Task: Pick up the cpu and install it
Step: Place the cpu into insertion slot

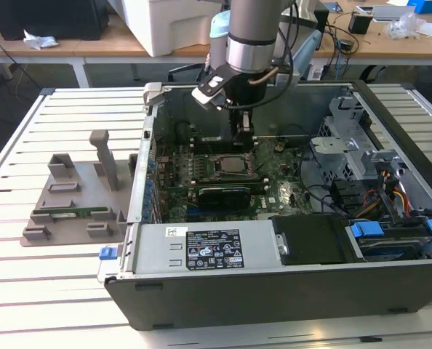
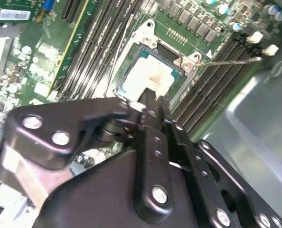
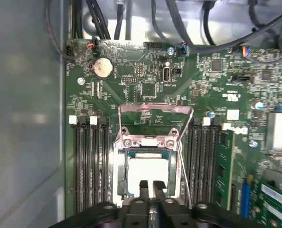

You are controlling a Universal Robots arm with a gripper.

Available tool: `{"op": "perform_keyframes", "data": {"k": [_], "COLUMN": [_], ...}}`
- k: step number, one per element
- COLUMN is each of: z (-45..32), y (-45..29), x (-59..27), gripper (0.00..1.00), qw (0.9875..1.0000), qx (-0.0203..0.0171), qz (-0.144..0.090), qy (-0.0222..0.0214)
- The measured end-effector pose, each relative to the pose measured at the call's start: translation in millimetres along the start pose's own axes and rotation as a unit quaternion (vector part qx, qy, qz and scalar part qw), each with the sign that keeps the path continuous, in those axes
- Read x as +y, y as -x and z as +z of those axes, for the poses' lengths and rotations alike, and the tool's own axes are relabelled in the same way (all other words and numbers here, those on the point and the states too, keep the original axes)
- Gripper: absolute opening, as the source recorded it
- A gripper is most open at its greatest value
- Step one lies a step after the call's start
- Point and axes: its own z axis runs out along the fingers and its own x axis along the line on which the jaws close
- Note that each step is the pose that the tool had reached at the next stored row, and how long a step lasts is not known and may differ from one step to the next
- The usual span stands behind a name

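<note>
**Claw over the open socket.** I have the arm reaching down into the computer case (image 1: 274, 280), which lies open-side up on the slatted counter (image 1: 56, 291).

The cpu (image 3: 148, 172) lies flat inside the socket (image 3: 148, 141), its pale metal top facing up. I judge it seated rather than carried, since nothing grips its edges.

The claw (image 3: 151, 186) hangs directly above the socket, over the cpu's nearer edge. Its fingertips (image 3: 143, 184) are drawn narrow, with a thin slit between them that is far slimmer than the chip. They hold nothing. In the second wrist view the claw (image 2: 153, 99) meets the chip (image 2: 148, 76) at that same edge; I cannot tell whether they touch.

The load plate (image 3: 155, 110) stands swung back beyond the socket, which leaves the chip exposed. Memory slots (image 3: 89, 166) flank the socket on both sides. A grey parts fixture (image 1: 70, 211) sits outside the case, well apart from the socket.
</note>
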Motion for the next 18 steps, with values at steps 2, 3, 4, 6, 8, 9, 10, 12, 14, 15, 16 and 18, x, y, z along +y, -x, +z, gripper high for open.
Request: {"op": "perform_keyframes", "data": {"k": [2,3,4,6,8,9,10,12,14,15,16,18], "z": [-12.1,-15.7,-22.6,-33.2,-38.0,-45.3,-49.5,-53.4,-53.6,-53.6,-53.7,-53.8], "y": [0.3,0.4,0.6,1.0,1.3,1.6,1.8,2.0,1.9,1.9,1.9,2.0], "x": [-0.7,-0.8,-1.2,-1.8,-2.1,-2.5,-2.7,-2.9,-2.9,-2.9,-2.9,-2.9], "gripper": [0.11,0.11,0.11,0.11,0.11,0.11,0.11,0.11,0.11,0.11,0.11,0.11], "qw": [1.0,1.0,1.0,1.0,1.0,1.0,1.0,1.0,1.0,1.0,1.0,1.0], "qx": [0.0,0.0,0.0,0.0,0.0,0.0,0.0,0.0,0.0003,0.0003,0.0003,0.0002], "qz": [0.0,0.0,0.0,0.0,0.0,0.0,0.0,0.0,0.0,0.0,0.0,0.0], "qy": [0.0,0.0,-0.0001,0.0,0.0,0.0,0.0,0.0,0.0001,0.0,0.0,0.0]}}
